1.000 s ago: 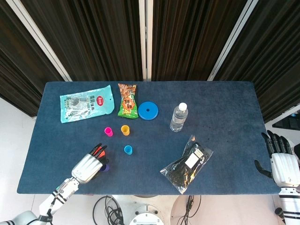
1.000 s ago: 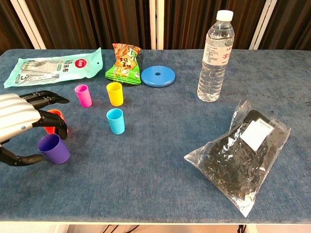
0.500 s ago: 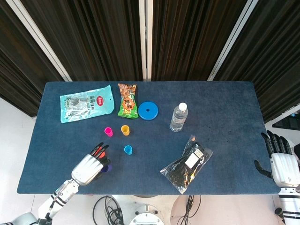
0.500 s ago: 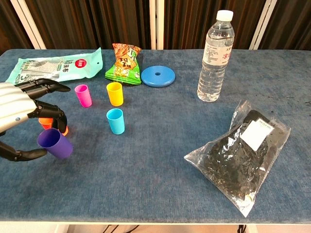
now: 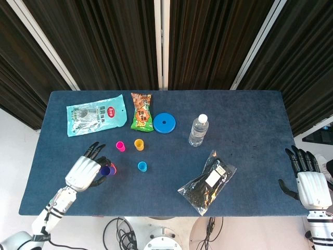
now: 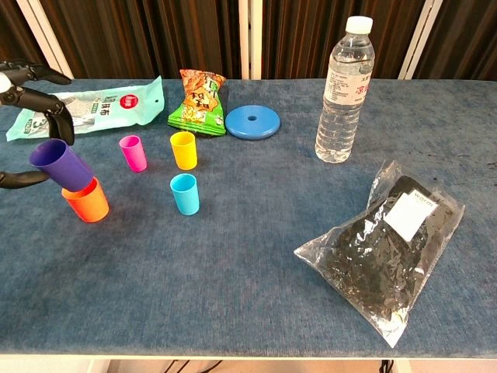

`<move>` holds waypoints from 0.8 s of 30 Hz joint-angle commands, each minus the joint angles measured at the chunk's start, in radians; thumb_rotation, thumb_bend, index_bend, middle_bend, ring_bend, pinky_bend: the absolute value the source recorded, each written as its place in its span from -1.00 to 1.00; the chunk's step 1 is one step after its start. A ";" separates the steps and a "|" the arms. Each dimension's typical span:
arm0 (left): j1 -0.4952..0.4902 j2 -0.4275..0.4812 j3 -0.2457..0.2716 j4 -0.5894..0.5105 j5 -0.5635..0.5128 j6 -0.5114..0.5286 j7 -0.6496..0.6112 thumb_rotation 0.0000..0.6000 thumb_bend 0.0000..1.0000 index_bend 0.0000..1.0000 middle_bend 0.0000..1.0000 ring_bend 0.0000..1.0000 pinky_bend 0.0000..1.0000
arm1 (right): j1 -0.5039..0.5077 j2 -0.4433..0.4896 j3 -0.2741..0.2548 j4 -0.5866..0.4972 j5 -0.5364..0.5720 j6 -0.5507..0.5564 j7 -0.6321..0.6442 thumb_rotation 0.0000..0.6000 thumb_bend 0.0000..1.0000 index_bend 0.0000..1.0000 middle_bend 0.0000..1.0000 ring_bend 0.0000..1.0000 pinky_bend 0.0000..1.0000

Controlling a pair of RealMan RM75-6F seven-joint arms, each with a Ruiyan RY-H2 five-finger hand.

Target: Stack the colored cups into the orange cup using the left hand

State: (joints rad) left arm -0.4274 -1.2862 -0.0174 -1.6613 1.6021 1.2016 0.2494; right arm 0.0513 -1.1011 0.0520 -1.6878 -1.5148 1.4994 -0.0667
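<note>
My left hand (image 5: pixel 86 171) holds the purple cup (image 6: pixel 60 164) between thumb and fingers (image 6: pixel 35 99). The cup is tilted, and its lower end sits at the mouth of the orange cup (image 6: pixel 87 200), which stands on the blue table (image 6: pixel 233 264) at the near left. In the head view the purple cup (image 5: pixel 105 170) hides most of the orange cup. The pink cup (image 6: pixel 133 152), yellow cup (image 6: pixel 184 149) and light-blue cup (image 6: pixel 185 193) stand upright to the right, apart from each other. My right hand (image 5: pixel 309 183) hangs open off the table's right edge, holding nothing.
A pale green packet (image 6: pixel 85 106) and a green-orange snack bag (image 6: pixel 198 101) lie at the back left. A blue disc (image 6: pixel 252 122) is beside them. A water bottle (image 6: pixel 344 93) stands at the back right. A clear bag of black items (image 6: pixel 388 241) lies front right.
My left hand lifted the purple cup off the table and carried it away from the near edge, over the orange cup. The right hand barely shifted.
</note>
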 commanded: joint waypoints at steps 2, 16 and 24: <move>-0.014 -0.021 -0.013 0.046 -0.033 -0.028 -0.021 1.00 -0.43 -0.05 -0.02 -0.89 -0.91 | 0.000 -0.003 -0.001 0.006 -0.001 0.001 -0.014 1.00 -0.53 -1.00 -1.00 -1.00 -1.00; -0.027 -0.056 0.001 0.099 -0.045 -0.048 -0.001 1.00 -0.43 -0.07 -0.02 -0.89 -0.91 | -0.002 -0.010 0.004 0.007 0.021 -0.006 -0.021 1.00 -0.53 -1.00 -1.00 -1.00 -1.00; -0.031 -0.058 0.008 0.098 -0.056 -0.061 0.005 1.00 -0.43 -0.41 -0.35 -0.90 -0.91 | -0.004 -0.011 0.005 0.010 0.028 -0.006 -0.014 1.00 -0.53 -1.00 -1.00 -1.00 -1.00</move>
State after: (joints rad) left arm -0.4585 -1.3434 -0.0096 -1.5637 1.5466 1.1408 0.2564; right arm 0.0468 -1.1121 0.0572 -1.6776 -1.4866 1.4935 -0.0807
